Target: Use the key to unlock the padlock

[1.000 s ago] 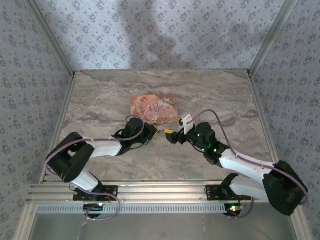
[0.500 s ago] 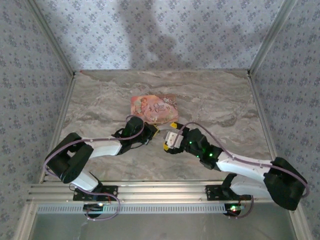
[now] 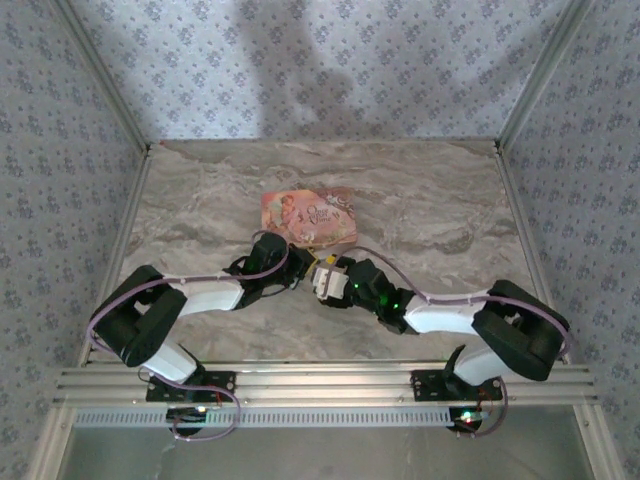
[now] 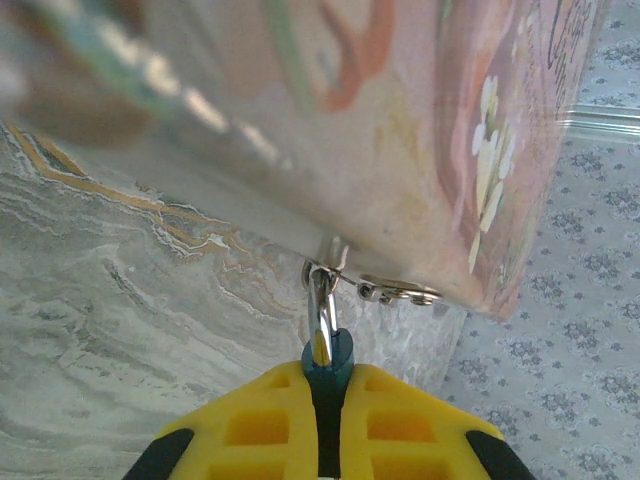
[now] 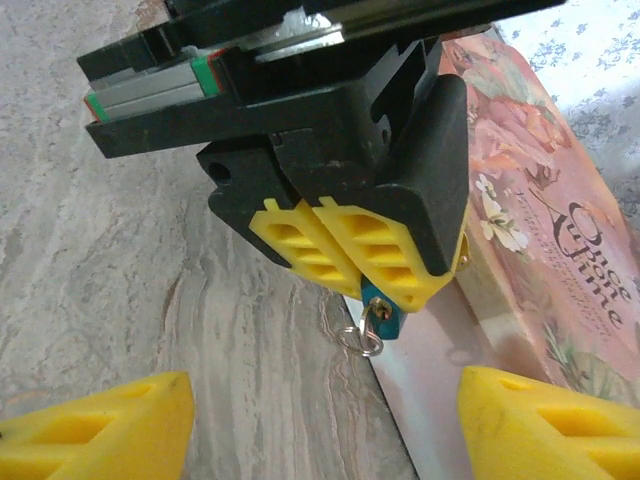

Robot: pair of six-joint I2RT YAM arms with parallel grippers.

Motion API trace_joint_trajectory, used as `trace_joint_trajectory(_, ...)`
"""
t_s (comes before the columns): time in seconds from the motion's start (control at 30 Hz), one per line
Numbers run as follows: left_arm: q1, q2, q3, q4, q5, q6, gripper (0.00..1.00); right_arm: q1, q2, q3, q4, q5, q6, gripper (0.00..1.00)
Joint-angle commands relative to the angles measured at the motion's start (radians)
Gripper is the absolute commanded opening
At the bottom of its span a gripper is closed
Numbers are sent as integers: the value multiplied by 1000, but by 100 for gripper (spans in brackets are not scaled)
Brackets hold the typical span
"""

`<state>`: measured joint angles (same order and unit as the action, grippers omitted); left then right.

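The tiny blue padlock (image 5: 386,319) is pinched between the yellow fingers (image 5: 345,245) of my left gripper (image 4: 328,378), which is shut on its body. Its silvery shackle (image 4: 322,305) runs up into the metal hasp at the edge of the pink illustrated box (image 4: 400,130). A small key with a wire ring (image 5: 360,340) hangs from the padlock's lower end. My right gripper (image 5: 325,430) faces the padlock from close by, open wide, with nothing between its fingers. From above, the two grippers (image 3: 300,264) (image 3: 322,280) nearly meet just below the box (image 3: 308,213).
Marble-patterned tabletop (image 3: 430,200) spreads around the box, enclosed by patterned walls. Aluminium rails (image 3: 320,385) run along the near edge by the arm bases.
My right arm has swung left and its gripper has closed in on the left gripper and the padlock. The left arm and the box have stayed put.
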<state>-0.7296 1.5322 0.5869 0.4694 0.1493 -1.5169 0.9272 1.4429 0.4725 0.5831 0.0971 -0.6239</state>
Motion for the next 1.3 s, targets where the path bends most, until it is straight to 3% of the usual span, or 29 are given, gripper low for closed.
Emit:
trace_joint_trajectory(0.0,-11,-11,24,2,57,-64,0,-10,37,30,81,-2,49,68)
trace_joint_trajectory(0.67,-11,16,27,21,71,-74,0,-39,152,54,176,27,98,39)
trace_joint_trajectory(1.27,-10,23,26,27,78,-74,0,-40,180,61,212,41,115,25)
